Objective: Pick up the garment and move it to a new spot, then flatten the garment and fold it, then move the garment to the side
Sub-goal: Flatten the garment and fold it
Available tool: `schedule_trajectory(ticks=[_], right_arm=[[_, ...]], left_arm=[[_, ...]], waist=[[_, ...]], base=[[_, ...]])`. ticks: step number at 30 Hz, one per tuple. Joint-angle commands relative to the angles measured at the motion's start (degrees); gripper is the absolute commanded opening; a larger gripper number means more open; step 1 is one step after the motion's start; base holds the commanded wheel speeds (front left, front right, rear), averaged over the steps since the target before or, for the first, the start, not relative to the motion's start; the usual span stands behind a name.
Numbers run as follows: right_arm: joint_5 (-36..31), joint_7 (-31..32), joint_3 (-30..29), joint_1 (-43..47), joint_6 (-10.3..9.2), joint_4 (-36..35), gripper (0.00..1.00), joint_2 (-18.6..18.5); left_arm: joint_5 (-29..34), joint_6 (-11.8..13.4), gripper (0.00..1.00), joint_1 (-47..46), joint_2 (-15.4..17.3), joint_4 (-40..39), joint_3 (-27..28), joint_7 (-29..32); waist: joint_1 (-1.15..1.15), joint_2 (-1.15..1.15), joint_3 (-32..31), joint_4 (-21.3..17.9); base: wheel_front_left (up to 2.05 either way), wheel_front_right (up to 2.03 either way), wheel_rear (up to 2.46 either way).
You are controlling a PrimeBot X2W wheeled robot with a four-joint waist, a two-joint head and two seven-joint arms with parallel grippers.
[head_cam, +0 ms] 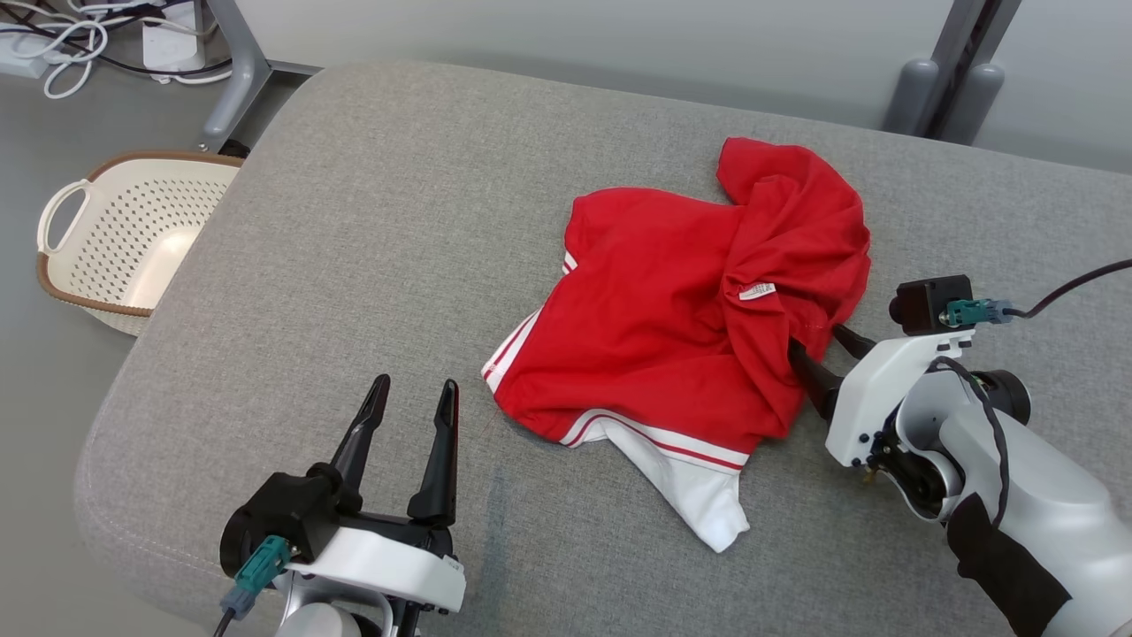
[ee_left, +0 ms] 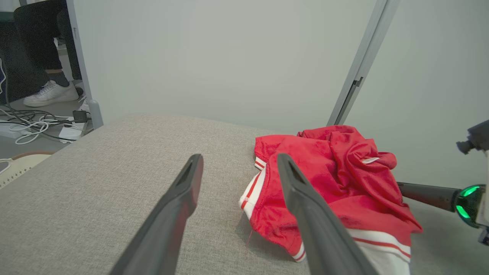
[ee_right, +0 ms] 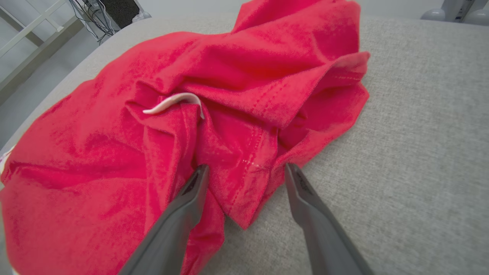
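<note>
The garment (head_cam: 672,327) is a red shirt with white stripes and a white panel, lying crumpled right of centre on the grey padded surface (head_cam: 354,221). My right gripper (head_cam: 818,345) reaches into its right edge from the lower right. In the right wrist view this gripper (ee_right: 246,168) is open, and its fingers straddle a hanging fold of the red garment (ee_right: 229,95) without pinching it. My left gripper (head_cam: 416,385) stands open over bare padding, just left of the garment's striped lower corner. The left wrist view shows the left gripper (ee_left: 240,157) empty, with the garment (ee_left: 336,179) to its right.
A cream perforated basket (head_cam: 124,239) sits on the floor off the surface's left edge. Cables (head_cam: 80,44) and a metal frame leg (head_cam: 234,80) lie beyond it. A person's foot in a white shoe (ee_left: 51,93) stands on the far floor. Bare padding spreads left of the garment.
</note>
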Motion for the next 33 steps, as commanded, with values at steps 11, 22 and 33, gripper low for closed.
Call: schedule_trajectory(ticks=[11, 22, 33], right_arm=[[3.05, -0.28, 1.58, -2.67, 0.01, 5.51, 0.17, 2.90], [3.89, -5.92, 3.23, -3.23, 0.01, 4.85, 0.00, 2.74], [7.45, -9.04, 2.84, 1.46, 0.01, -4.08, 0.00, -3.03]], left_arm=[[-0.10, 0.61, 1.00, -0.87, 0.19, 0.18, -0.17, -0.26], [0.57, 0.42, 1.00, 0.08, 0.20, 0.70, 0.43, -0.26], [1.99, -0.56, 1.00, 1.71, 0.21, 1.26, 2.17, -0.26]], waist=[[0.00, 0.00, 0.33, 0.04], [0.00, 0.00, -1.15, -1.66], [0.00, 0.00, -4.26, -8.13]], base=[[0.00, 0.00, 0.00], [0.00, 0.00, 0.00], [0.00, 0.00, 0.00]])
